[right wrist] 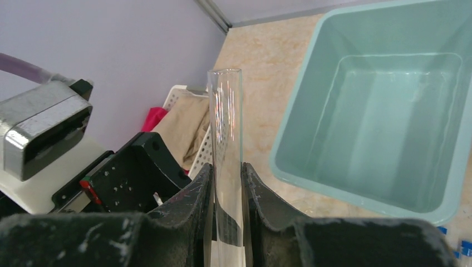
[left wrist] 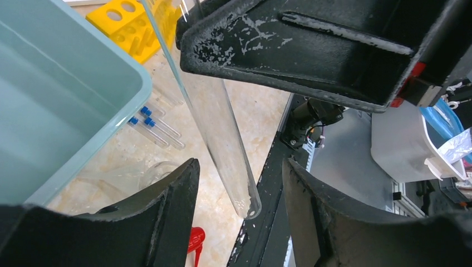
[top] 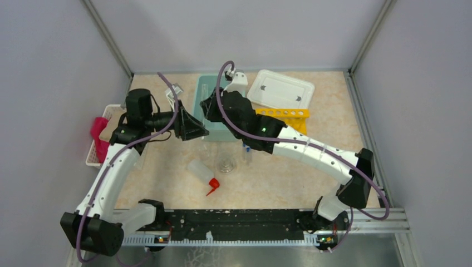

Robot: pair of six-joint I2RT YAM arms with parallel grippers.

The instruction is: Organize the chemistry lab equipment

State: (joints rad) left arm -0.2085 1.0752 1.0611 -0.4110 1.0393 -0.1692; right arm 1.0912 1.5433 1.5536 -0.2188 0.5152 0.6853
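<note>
My right gripper point(right wrist: 227, 172) is shut on a long clear glass tube point(right wrist: 225, 122), open end up in its wrist view. It hovers near the teal bin point(top: 203, 92). The tube's rounded end point(left wrist: 222, 128) hangs between the spread fingers of my left gripper point(left wrist: 239, 167), which is open and does not touch it. The two grippers meet at the bin's left edge point(top: 200, 119). The yellow rack point(top: 284, 115) lies behind the right arm. Small blue-capped tubes point(left wrist: 153, 125), a glass flask point(top: 226, 164) and the squeeze bottle point(top: 200, 171) with red spout lie on the table.
The teal bin point(right wrist: 384, 122) holds nothing that I can see. A white lid point(top: 281, 89) lies at the back right. A white slatted basket point(top: 106, 136) with pink and tan cloths point(right wrist: 186, 125) stands at the left wall. The black rail point(top: 239, 222) runs along the near edge.
</note>
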